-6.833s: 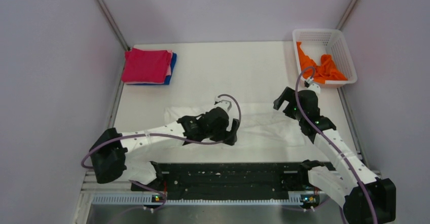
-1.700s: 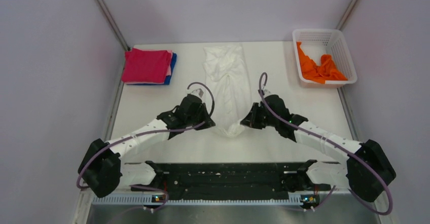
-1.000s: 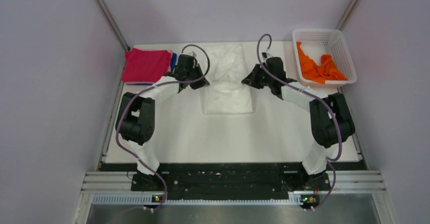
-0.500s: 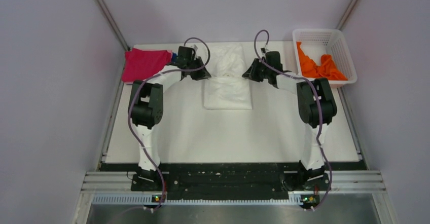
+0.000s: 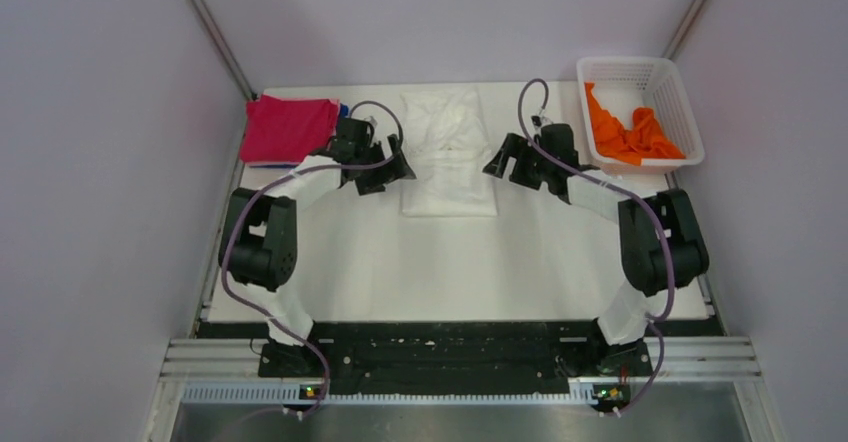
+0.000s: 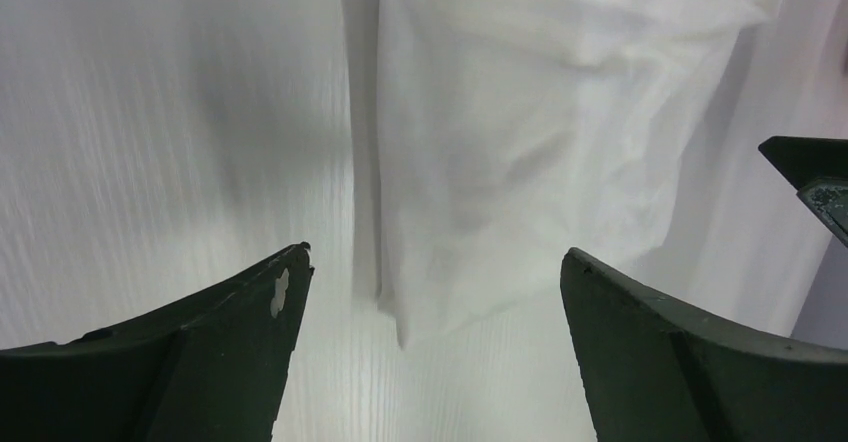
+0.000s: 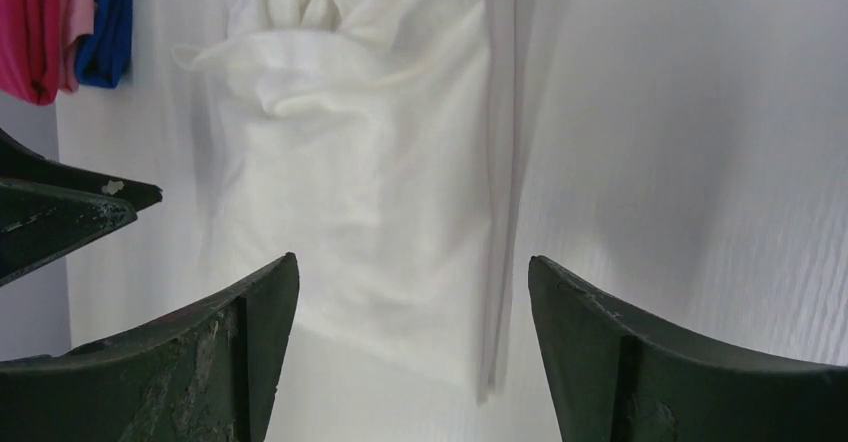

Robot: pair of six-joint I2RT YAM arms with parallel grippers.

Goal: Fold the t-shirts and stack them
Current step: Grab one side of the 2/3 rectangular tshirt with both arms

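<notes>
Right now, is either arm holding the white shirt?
No, both arms' jaws are open and empty, and the shirt lies on the table.

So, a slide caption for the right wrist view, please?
Open right hand facing the folded white cloth t-shirt, magenta-red and blue cloth t-shirts at upper left.

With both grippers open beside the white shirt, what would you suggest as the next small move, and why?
Probably lower the left gripper and right gripper to pinch the white t-shirt at its near corners. Both stand open, holding nothing, on either side of it; the shirt lies folded, apart from the magenta-red shirt stack.
</notes>
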